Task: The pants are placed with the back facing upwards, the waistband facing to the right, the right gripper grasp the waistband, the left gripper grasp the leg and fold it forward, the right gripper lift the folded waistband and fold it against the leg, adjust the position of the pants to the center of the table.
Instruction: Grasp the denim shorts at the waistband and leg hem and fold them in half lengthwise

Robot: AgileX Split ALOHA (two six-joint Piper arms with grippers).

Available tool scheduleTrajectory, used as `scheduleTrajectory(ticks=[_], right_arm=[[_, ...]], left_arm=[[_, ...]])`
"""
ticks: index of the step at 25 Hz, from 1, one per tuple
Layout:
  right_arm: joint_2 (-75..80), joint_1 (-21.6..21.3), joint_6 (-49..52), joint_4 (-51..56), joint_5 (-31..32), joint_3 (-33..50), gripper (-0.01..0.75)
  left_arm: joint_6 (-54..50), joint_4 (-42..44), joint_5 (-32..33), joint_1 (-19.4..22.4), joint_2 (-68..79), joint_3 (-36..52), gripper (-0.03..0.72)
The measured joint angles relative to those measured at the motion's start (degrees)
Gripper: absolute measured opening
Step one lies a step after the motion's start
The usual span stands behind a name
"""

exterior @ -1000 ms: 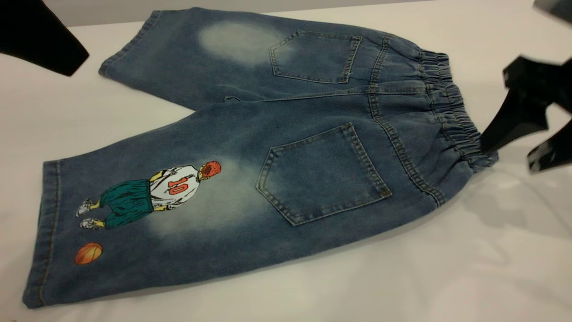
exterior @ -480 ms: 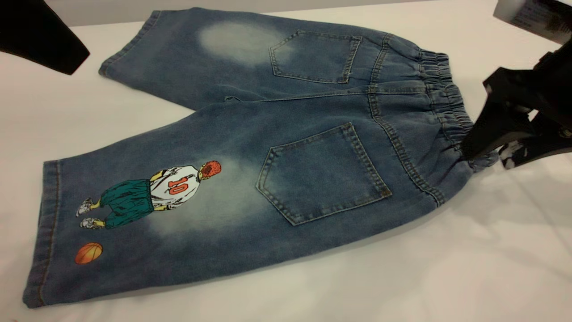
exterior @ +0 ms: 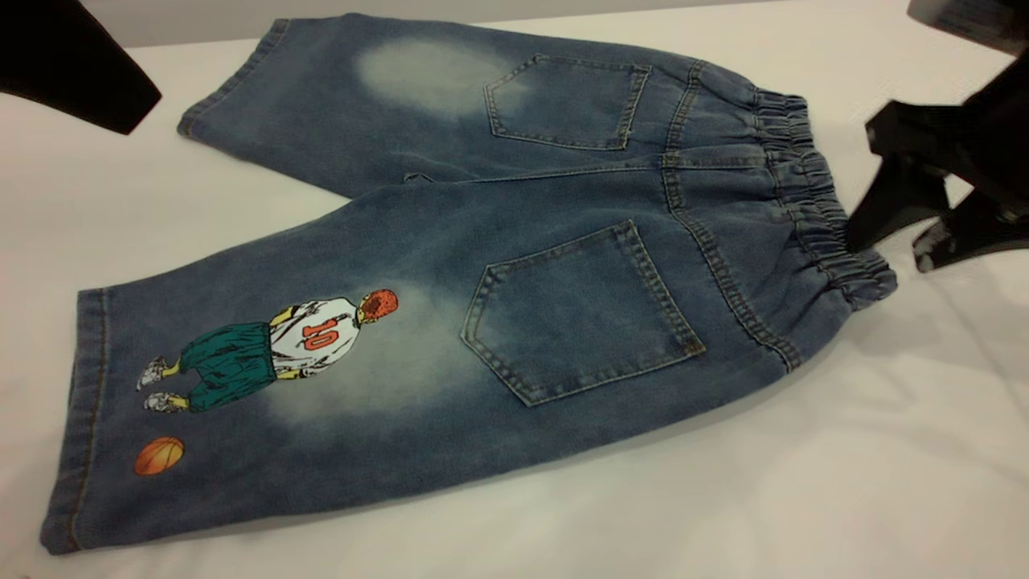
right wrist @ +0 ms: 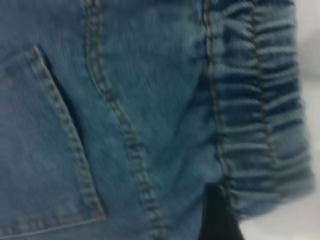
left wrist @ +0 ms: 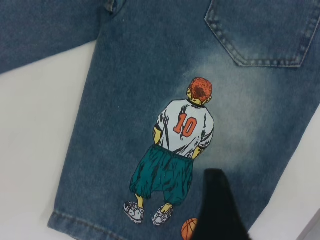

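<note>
Right gripper (exterior: 900, 245), fingers apart, poised beside the waistband (exterior: 812, 201) at the table's (exterior: 723, 498) right edge, apparently to grasp it.

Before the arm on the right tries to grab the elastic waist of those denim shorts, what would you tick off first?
1. Back side up: ok, both back pockets and the printed basketball player face upward.
2. Waistband toward the right arm: ok.
3. Shorts lying flat, unfolded: ok, both legs spread on the table.
4. Right gripper open: ok, its fingers stand apart.
5. Right gripper on the waistband: not ok, it sits just beside the near corner, nothing clamped.
6. Left gripper ready at the leg: cannot tell; it hangs over the printed leg, fingers unclear.
</note>
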Motion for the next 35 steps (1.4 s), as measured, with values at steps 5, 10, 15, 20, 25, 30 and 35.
scheduleTrajectory(ticks=[5, 10, 15, 20, 25, 30, 35], right_arm=[[3.1, -0.1, -0.8, -2.0, 1.3, -3.7, 0.379], [6.6, -0.1, -0.2, -3.4, 5.6, -6.1, 0.379], [6.6, -0.1, 2.1, -8.0, 2.2, -6.3, 0.379], [6.6, -0.1, 3.2, -14.6, 0.6, -6.3, 0.378], [6.6, 0.0, 2.5, -15.9, 0.2, -6.3, 0.378], [7.3, 0.0, 1.1, -15.8, -0.8, -6.3, 0.378], [10.3, 0.0, -0.2, -15.6, 1.6, -7.9, 0.378]], left_arm=[[0.0, 0.0, 0.0, 0.0, 0.0, 0.0, 0.435], [-0.2, 0.0, 0.3, 0.0, 0.0, 0.0, 0.435], [-0.2, -0.2, 0.3, 0.0, -0.1, 0.0, 0.435], [-0.3, -0.4, 0.3, 0.0, -0.1, 0.0, 0.435], [-0.3, -0.4, 0.3, 0.0, -0.1, 0.0, 0.435], [-0.3, -0.4, 0.4, 0.0, -0.1, 0.0, 0.435], [-0.4, -0.4, 0.6, 0.0, -0.1, 0.0, 0.435]])
